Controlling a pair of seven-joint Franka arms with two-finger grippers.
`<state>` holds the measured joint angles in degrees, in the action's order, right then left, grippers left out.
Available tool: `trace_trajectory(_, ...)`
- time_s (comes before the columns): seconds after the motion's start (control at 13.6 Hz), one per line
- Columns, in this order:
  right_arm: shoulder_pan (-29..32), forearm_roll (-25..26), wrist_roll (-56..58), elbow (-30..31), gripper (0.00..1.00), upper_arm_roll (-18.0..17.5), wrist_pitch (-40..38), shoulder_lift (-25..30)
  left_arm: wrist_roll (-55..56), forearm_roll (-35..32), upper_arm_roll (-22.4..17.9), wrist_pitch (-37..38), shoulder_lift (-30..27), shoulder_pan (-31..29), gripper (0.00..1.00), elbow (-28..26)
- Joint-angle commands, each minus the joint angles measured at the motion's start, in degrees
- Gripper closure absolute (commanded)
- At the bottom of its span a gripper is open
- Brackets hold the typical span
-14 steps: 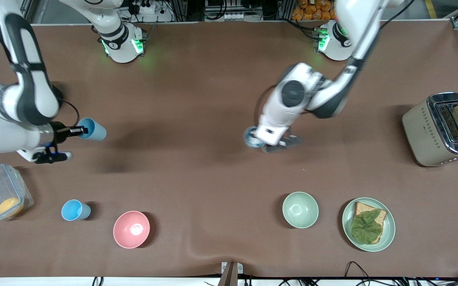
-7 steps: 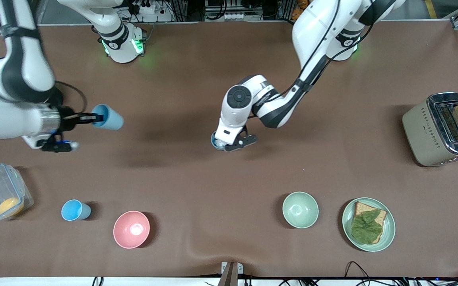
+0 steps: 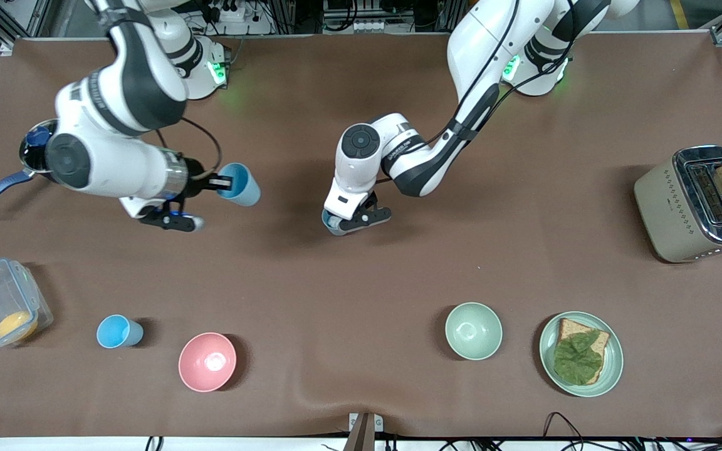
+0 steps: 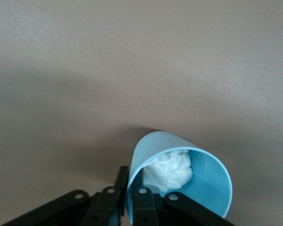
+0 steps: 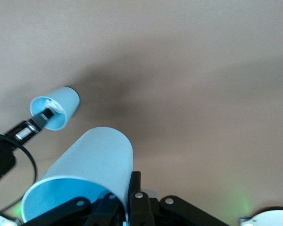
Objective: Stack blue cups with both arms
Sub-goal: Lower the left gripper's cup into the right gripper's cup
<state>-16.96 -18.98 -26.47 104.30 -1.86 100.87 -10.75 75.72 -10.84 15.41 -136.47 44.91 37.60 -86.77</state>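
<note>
right gripper (image 3: 214,183) clamps sky-blue cup (image 3: 240,184) by rim, left gripper (image 3: 350,220) clamps grey-blue cup (image 3: 332,223); both swung inward, gap closing, stacking next

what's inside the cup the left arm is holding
The left gripper holds a blue cup with crumpled white paper inside. The paper hides the bottom.
</note>
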Motion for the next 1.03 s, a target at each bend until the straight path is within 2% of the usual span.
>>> trace_trajectory(0.0, -2.19, -1.24, -4.28, 0.20, 1.00, 0.63, 2.30, -0.41, 3.12, -1.29, -0.91, -0.29, -1.12, 0.55, 0.00, 1.42)
trace_trajectory(0.37, -6.23, -1.68, -11.40, 0.20, 1.00, 0.63, 7.57, -2.78, 3.11, 0.98, -0.21, 1.46, -9.38, -3.14, 0.00, 1.25)
trace_trajectory(0.66, -10.88, -1.68, -18.07, 0.11, 1.00, 0.63, 13.89, -6.29, 2.59, 1.43, -0.55, 10.32, -16.06, -3.49, 0.00, 1.25)
trace_trajectory(0.95, -14.85, -1.68, -24.05, -0.24, 1.00, 0.63, 20.58, -9.89, -0.48, 1.34, -0.47, 17.37, -23.36, -9.45, 0.00, 0.81)
